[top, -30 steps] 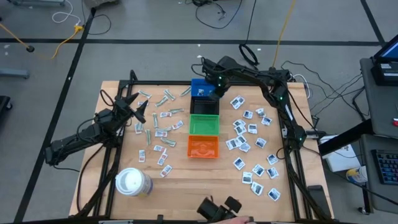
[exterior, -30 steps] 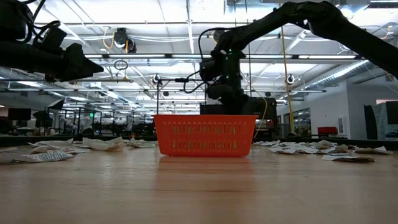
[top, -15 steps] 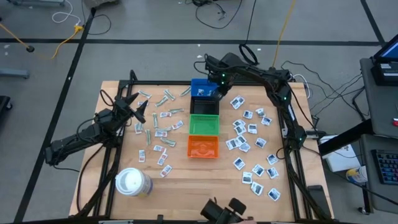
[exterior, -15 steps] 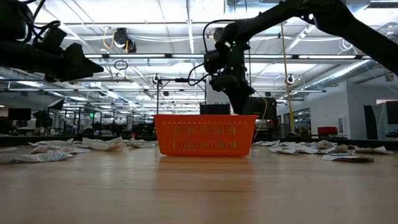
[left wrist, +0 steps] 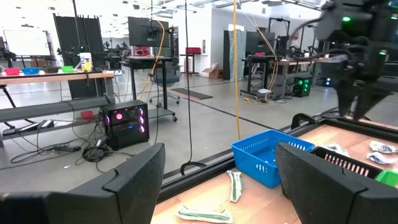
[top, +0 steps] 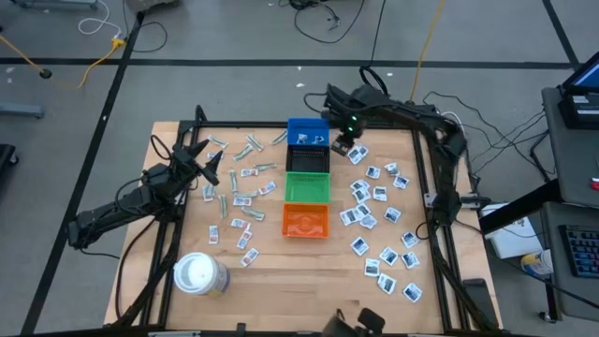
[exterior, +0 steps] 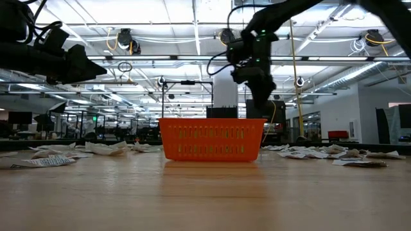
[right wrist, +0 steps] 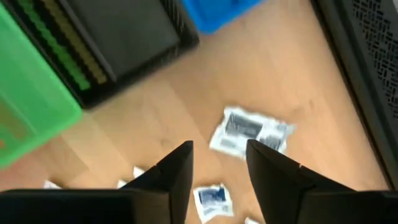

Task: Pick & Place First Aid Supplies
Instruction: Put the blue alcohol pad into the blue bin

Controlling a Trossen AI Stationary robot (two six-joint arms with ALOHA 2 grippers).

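Right claw (top: 343,147) is held above the desk (top: 281,271) just beside the blue bin (top: 306,132), its fingers (right wrist: 171,171) parted by a narrow gap with nothing seen between them. Directly beyond the fingertips, in the right wrist view, a white packet with dark-blue print (right wrist: 250,130) lies flat on the wood, its long axis running roughly across the line of the fingers and slightly tilted; a smaller packet (right wrist: 213,199) lies nearer, between the two fingers. From overhead it is seen that more white squares (top: 379,225) are strewn on the side of this claw away from the bins, several touching or overlapping one another — their print cannot be read there.

Left claw (top: 198,157) is held wide open and empty over the slim green-grey wrappers (top: 245,150); in the left wrist view one wrapper (left wrist: 234,185) is seen pointing lengthwise away from it toward the blue bin. At desk height only the orange bin (exterior: 212,138) is shown — the packets appear as low, crumpled edges.
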